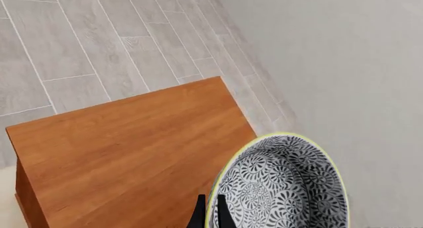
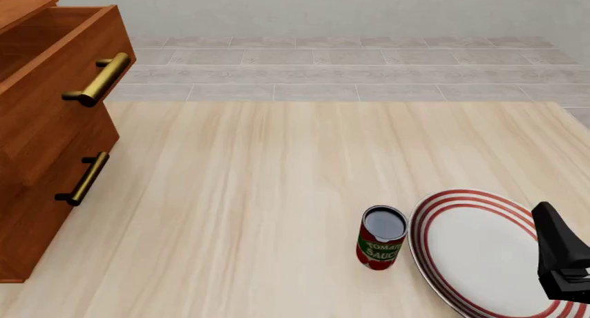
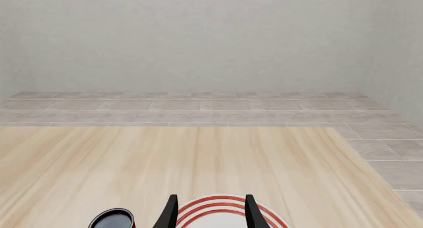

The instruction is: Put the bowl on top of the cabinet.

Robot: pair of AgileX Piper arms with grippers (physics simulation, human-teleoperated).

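A tomato sauce can [image 2: 381,237] stands upright on the pale wooden worktop [image 2: 276,180], just beside the flat red-ringed plate [image 2: 479,252] at the plate's 9 o'clock. The right gripper [image 3: 211,213] hangs above that plate, its fingers [image 3: 254,215] apart and holding nothing. At the worktop's 9 o'clock edge rises the reddish-brown cabinet [image 2: 46,138], its brass handles [image 2: 97,79] facing the can. In the left wrist view the left gripper [image 1: 210,213] has its dark fingers [image 1: 222,212] clamped on the rim of the bowl [image 1: 284,188], one inside and one outside. The bowl, white with dense dark floral swirls and a pale yellow rim, is held in the air beside the cabinet's bare top, above the grey tiled floor [image 1: 79,39].
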